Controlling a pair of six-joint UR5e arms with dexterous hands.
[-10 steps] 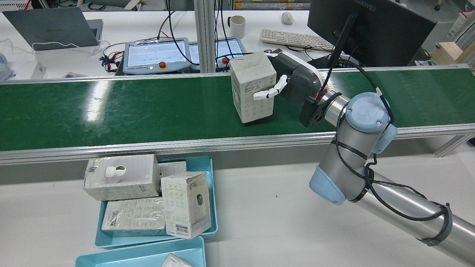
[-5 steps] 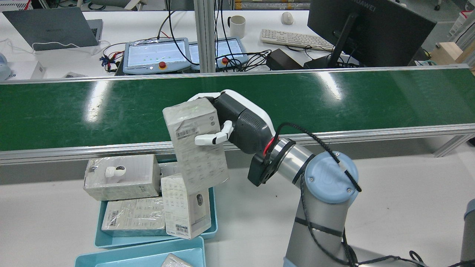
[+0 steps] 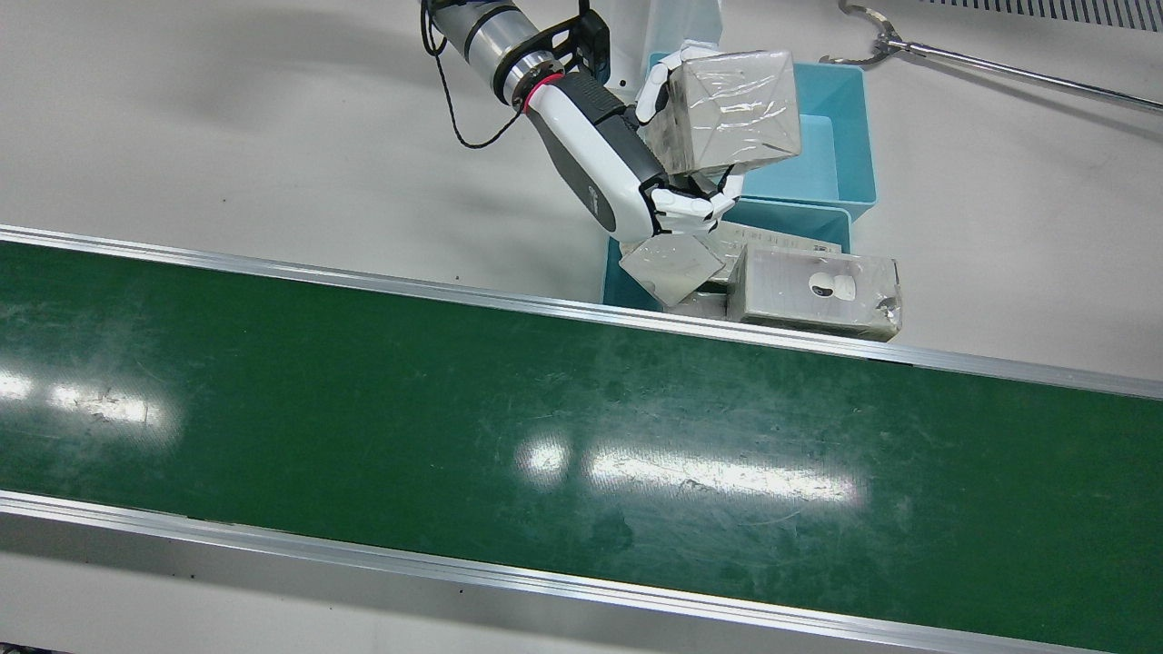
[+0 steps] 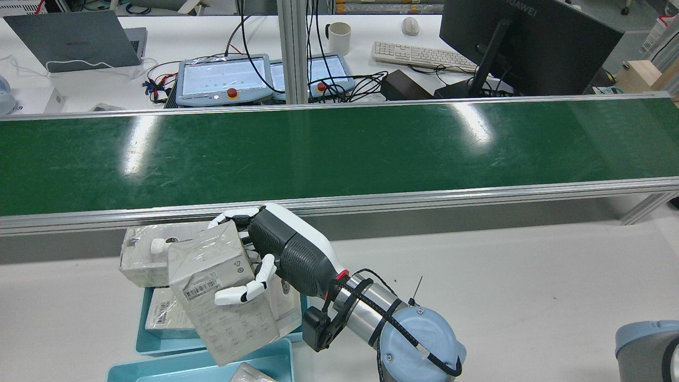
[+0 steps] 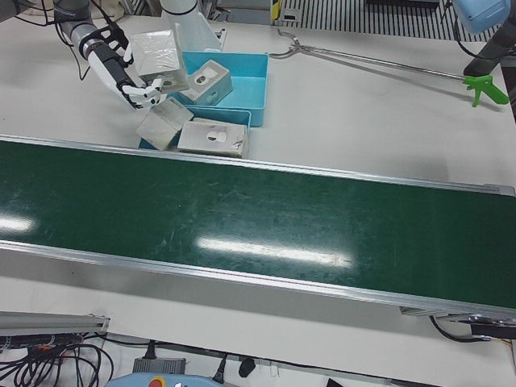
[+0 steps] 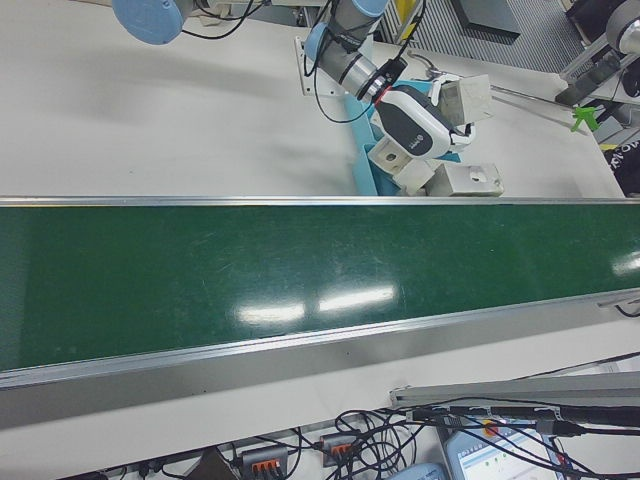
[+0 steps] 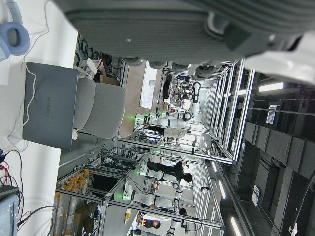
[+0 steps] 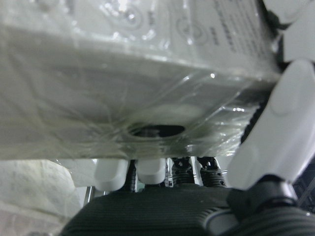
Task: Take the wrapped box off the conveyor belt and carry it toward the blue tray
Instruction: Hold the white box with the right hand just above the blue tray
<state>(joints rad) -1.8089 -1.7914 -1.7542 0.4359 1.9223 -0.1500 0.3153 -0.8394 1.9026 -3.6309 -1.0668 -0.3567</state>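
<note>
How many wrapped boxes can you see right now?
6 boxes: one in the right hand, four piled in the blue tray by the belt, one in the farther tray. Others may be hidden.

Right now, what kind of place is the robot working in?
Probably a robot lab or test workshop: a long green conveyor belt, desks behind it with a monitor and a laptop.

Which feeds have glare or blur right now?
Front view: bright light streaks on the green belt, and sheen on the wrapped box. Rear view: glare patches on the belt, otherwise sharp. Right hand view: too close, the box soft and shiny against the right robot hand.
</note>
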